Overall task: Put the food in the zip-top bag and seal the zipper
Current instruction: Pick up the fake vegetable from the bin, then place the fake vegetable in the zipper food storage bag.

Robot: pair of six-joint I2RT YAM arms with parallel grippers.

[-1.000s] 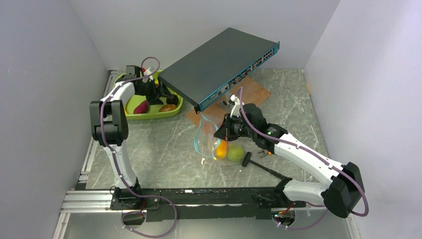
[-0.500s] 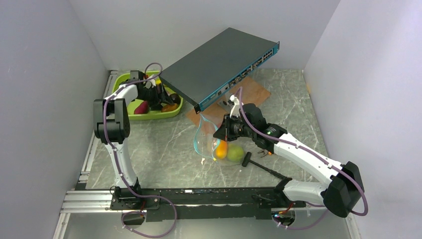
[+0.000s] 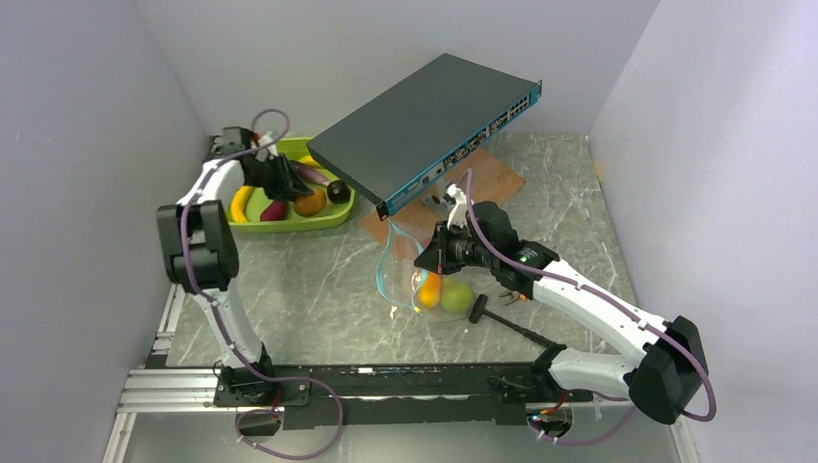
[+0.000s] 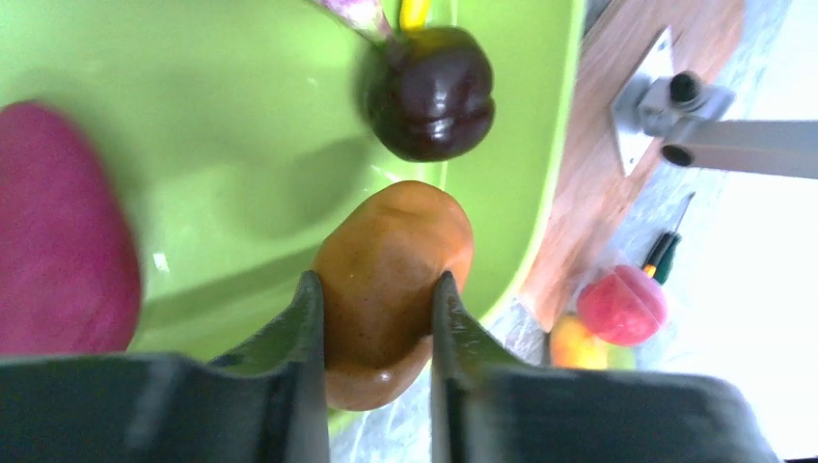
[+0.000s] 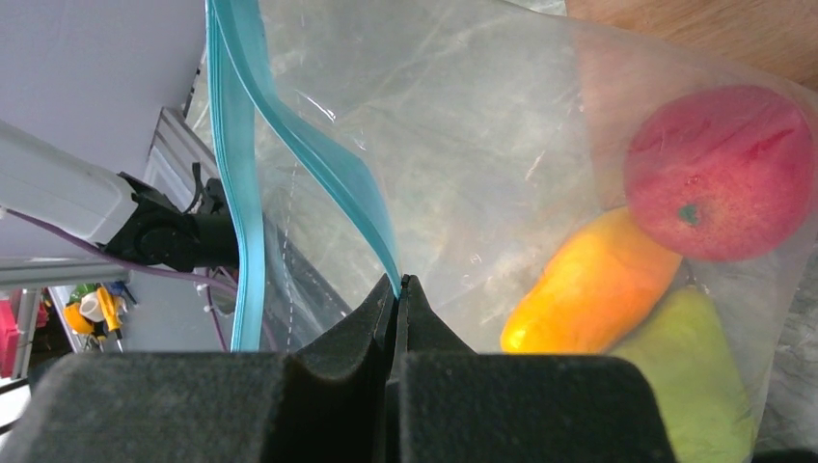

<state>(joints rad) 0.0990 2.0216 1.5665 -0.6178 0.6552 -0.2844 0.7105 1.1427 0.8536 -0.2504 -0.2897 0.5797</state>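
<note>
- the switch (image 3: 424,125) sits propped at a tilt behind the bag; it has no part in the task, but its near corner hangs close above the bag's mouth.
- the tray (image 3: 289,224) lies well to the left of the bag and further back, as the stock of loose food.
- the bag (image 5: 434,145) stands up from the table with its mouth raised and gaping, likely so food can drop in from above.
- the right gripper (image 5: 397,285) is pinched tight on the bag's edge just below the zipper, holding that mouth open.
- the left gripper (image 4: 376,280), far left of the bag over the tray, has its fingers narrow against an orange-brown piece (image 4: 405,222), seemingly gripping it for the carry over.
- a red apple (image 5: 719,174), an orange piece (image 5: 588,285) and a green one (image 5: 695,376) already rest at the bag's bottom.
- a dark-red piece (image 4: 431,92) and a magenta one (image 4: 58,231) wait in the tray.
- the zipper (image 5: 236,193) is parted, so sealing comes last.
</note>
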